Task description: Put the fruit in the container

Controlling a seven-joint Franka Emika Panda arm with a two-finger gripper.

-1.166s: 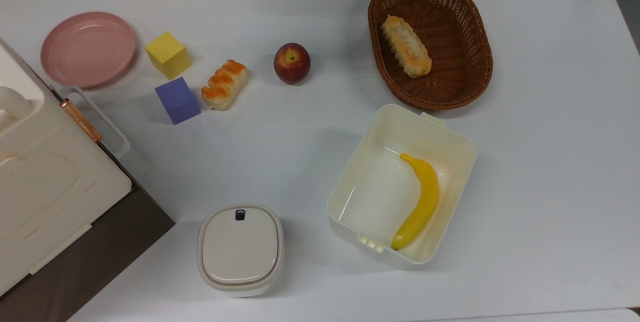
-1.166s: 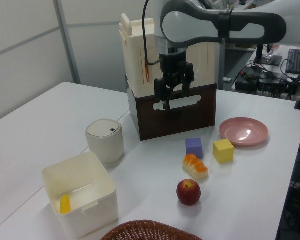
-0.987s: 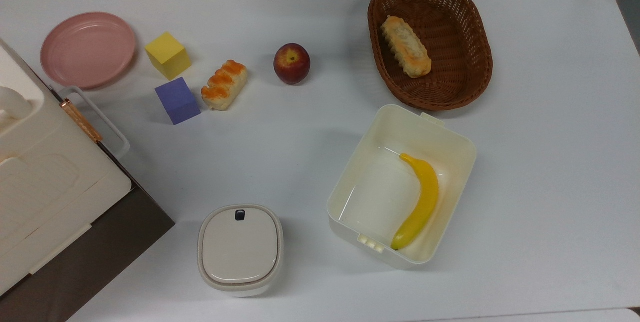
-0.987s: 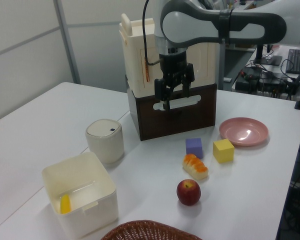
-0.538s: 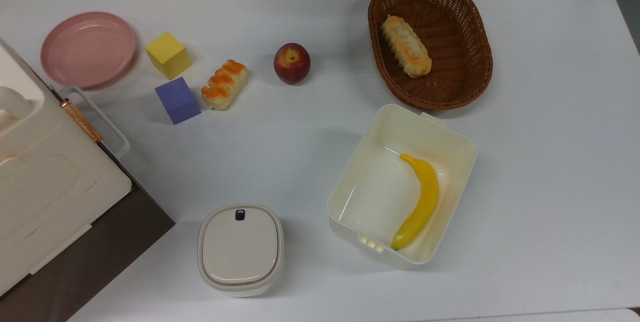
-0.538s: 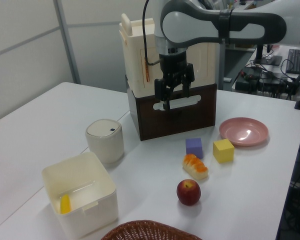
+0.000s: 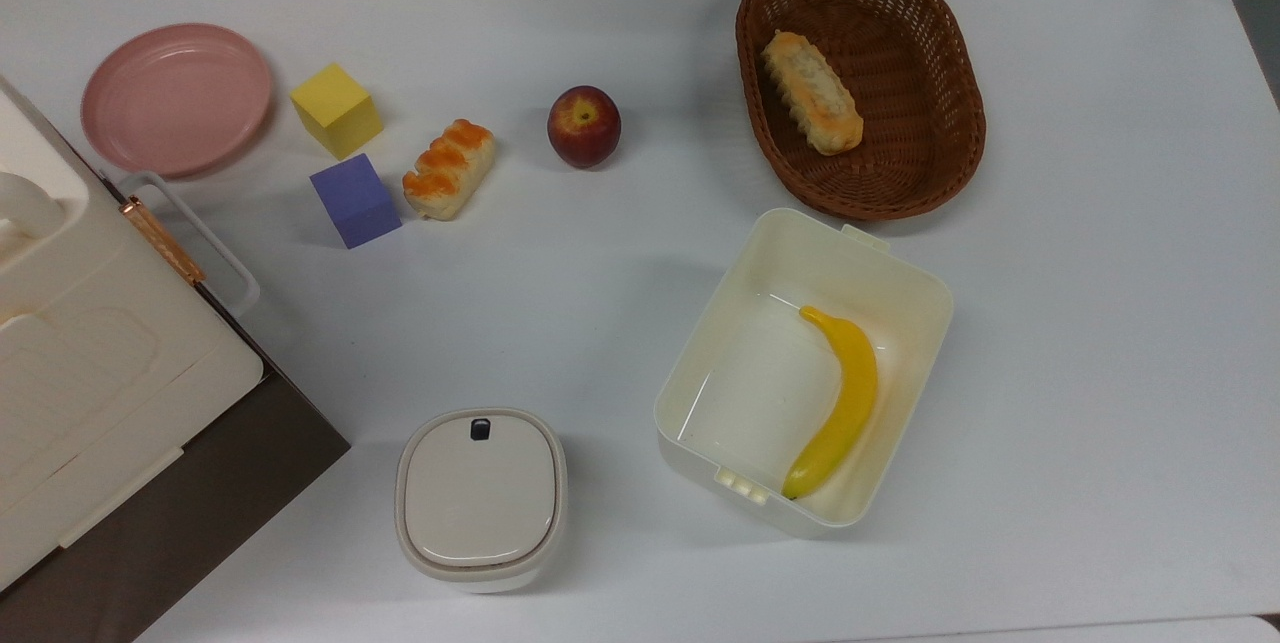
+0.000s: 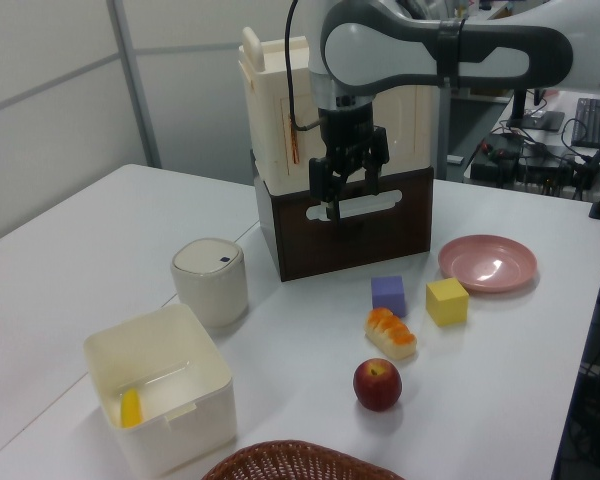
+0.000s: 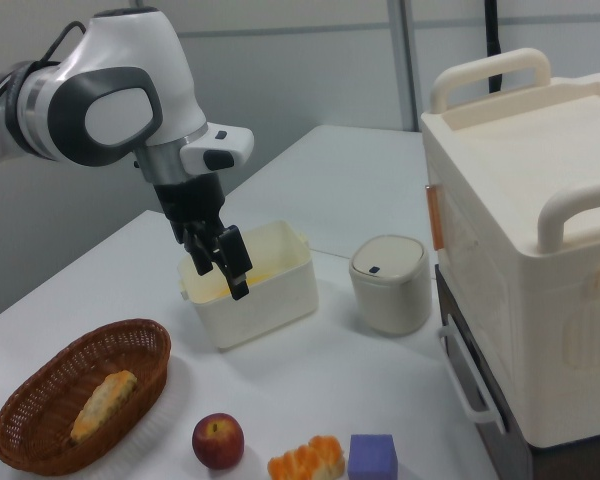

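— Where was the apple (image 7: 584, 126) when you checked?

— It sat bare on the white table (image 7: 1100, 223), between the bread roll (image 7: 449, 169) and the wicker basket (image 7: 952, 88) in the top view, stem dimple up. I judged nothing had begun: it was well apart from the tub (image 7: 925, 298), which already held a banana (image 7: 838, 405) along one wall. That left open floor on the other side, which I reckoned was where the apple should go.

— And the gripper (image 8: 346, 184)?

— It hung high over the table with its fingers (image 9: 238, 270) spread apart, holding nothing, pointing down. I took that as a waiting pose, clear of everything below.

— Any labels or writing you could read?

— None. The lidded box (image 7: 480, 497) showed a small dark button on top, the cubes (image 7: 337, 109) were plain, and the big case (image 9: 540, 260) carried no lettering I could make out.
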